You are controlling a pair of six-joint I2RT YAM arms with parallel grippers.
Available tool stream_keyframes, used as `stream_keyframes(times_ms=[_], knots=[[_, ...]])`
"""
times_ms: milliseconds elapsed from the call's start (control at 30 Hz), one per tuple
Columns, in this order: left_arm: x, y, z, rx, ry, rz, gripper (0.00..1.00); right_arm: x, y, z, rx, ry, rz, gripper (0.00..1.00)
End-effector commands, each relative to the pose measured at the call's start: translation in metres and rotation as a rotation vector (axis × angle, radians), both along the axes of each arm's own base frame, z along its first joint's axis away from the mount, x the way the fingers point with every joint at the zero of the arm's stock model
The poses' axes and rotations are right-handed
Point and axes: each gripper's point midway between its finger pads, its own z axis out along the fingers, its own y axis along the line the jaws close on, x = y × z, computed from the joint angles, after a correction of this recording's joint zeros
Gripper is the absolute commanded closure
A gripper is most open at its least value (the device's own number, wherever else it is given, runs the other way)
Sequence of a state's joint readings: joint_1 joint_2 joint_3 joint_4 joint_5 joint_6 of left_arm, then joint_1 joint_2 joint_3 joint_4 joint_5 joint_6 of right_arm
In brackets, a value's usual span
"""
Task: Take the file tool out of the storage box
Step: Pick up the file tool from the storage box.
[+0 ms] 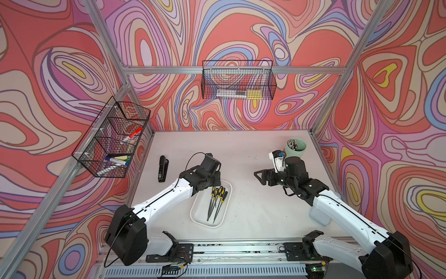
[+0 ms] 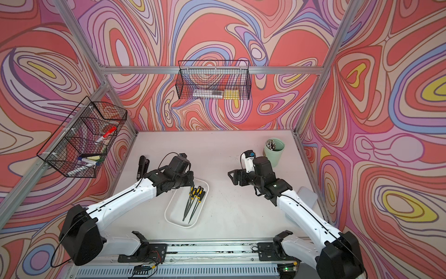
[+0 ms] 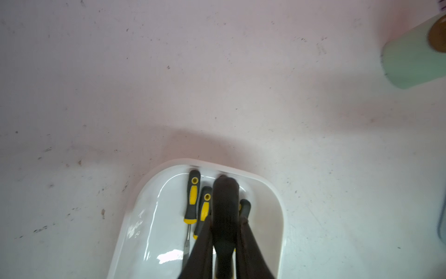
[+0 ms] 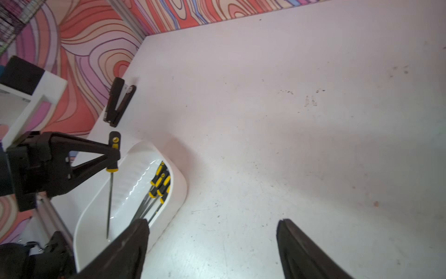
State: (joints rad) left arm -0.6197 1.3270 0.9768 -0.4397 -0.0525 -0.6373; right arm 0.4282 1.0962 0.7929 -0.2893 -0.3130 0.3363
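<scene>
Right wrist view: I see the left gripper (image 4: 115, 154) clamped on the black-and-yellow handle of one slim steel file tool (image 4: 110, 193), which hangs almost upright, point down.
Where the file is: handle above the rim of the shallow white plastic storage box (image 4: 179, 190), tip low inside it. Whether the tip touches the floor or hangs just off it, I cannot tell.
Left wrist view: the dark handle sits between narrow-set fingers (image 3: 200, 248) (too close and blurred to judge how squarely).
Rest of the set: the other files (image 1: 217, 200), same black-and-yellow handles, lie bunched along one side of the box.
Right gripper (image 4: 212, 223): fingers spread wide, holding nothing, over the bare white table (image 4: 289, 120) beside the box.
Step, as I judge it: lift-out under way, not finished.
Risk, the rim: if I travel sideways before the tip clears the wall, it could snag and drag the light box.
Risk, the grip: only the handle is pinched, so the long shaft could swivel and swing into the bunch.
Risk, the neighbour: the black stapler (image 4: 119, 101) lies near the box on the left gripper's side (a wide swing could knock it).
What I want first: a straight rise.
</scene>
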Motion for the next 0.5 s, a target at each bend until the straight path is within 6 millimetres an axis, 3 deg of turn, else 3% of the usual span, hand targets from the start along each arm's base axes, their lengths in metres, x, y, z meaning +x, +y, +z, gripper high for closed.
stream_keyframes(times_ms=[0, 167, 300, 467], knots=[[0.005, -0.026, 0.028, -0.198, -0.072, -0.045, 0.91, -0.016, 0.035, 0.028, 0.182, 0.027, 0.166, 0.23], [0.005, -0.056, 0.063, -0.368, -0.136, -0.173, 0.90, -0.037, 0.063, 0.039, 0.348, 0.111, 0.349, 0.27], [0.001, -0.074, 0.096, -0.495, -0.192, -0.279, 0.90, -0.051, 0.070, 0.048, 0.416, 0.139, 0.433, 0.30], [0.002, -0.083, 0.135, -0.690, -0.257, -0.372, 0.90, -0.066, 0.075, 0.058, 0.498, 0.164, 0.517, 0.35]])
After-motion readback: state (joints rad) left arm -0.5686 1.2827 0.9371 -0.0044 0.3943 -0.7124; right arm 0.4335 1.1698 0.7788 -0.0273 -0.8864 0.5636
